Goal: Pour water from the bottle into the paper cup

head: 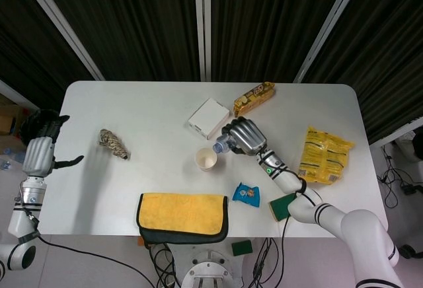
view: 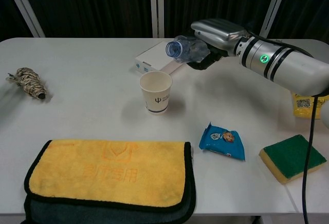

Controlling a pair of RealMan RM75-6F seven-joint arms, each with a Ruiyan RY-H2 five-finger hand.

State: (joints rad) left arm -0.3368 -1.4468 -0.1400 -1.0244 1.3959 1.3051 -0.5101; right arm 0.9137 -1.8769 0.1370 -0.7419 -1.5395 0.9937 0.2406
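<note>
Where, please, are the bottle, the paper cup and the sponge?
bottle (view: 181, 49), chest view, on its open neck.
paper cup (view: 156, 94), chest view, on its side wall.
sponge (view: 292, 154), chest view, on its green top.

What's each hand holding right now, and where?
The right hand grips the bottle around its body, mouth free; the left hand holds nothing.
</note>
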